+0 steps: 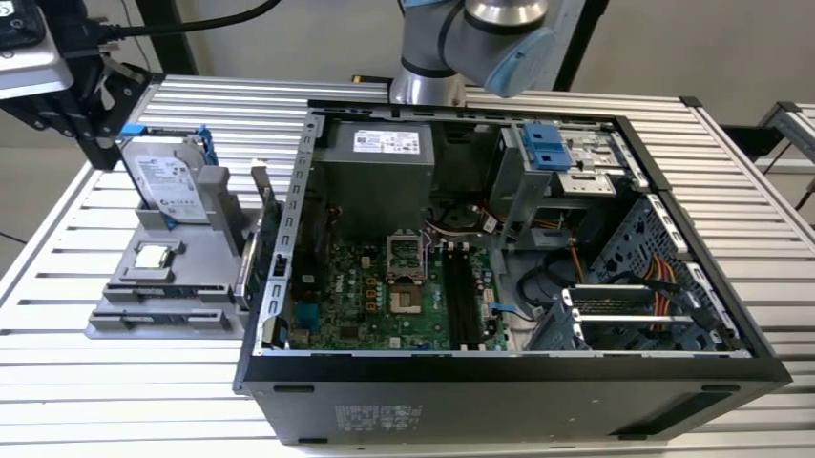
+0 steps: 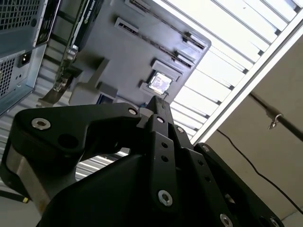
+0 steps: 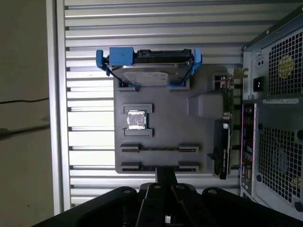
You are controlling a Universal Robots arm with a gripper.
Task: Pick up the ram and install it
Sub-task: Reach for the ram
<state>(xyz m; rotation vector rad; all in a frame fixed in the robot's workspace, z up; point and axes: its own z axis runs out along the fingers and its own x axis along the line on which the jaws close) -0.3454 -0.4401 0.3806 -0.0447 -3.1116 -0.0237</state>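
The gripper [image 3: 165, 176] hangs high above the near end of a gray tray [image 3: 161, 127]. Its two black fingers [image 2: 158, 106] are pressed tight together, and they hold nothing.

Just past the fingertips in the first wrist view, the tray has two rows of little holders. A thin dark line runs between the holders of each row. These look like the ram [image 3: 158, 148], standing on edge. They are in the tray, apart from the gripper.

Next on the tray comes a small shiny square chip [image 3: 136, 119] in its own little seat. At the far end, a silver hard drive [image 3: 149, 73] with blue rails stands upright. A dark card [image 3: 226, 127] with a metal bracket stands along the side of the tray nearest the computer.

The open computer case [image 1: 510, 372] sits just beside the tray, on the exterior view's right. Inside it lies the green motherboard [image 1: 369, 296] with its long black slots [image 1: 465, 296]. The tray and the case both sit on a metal table [image 1: 128, 401] made of slats. The arm [image 1: 478, 38] rises behind the case.
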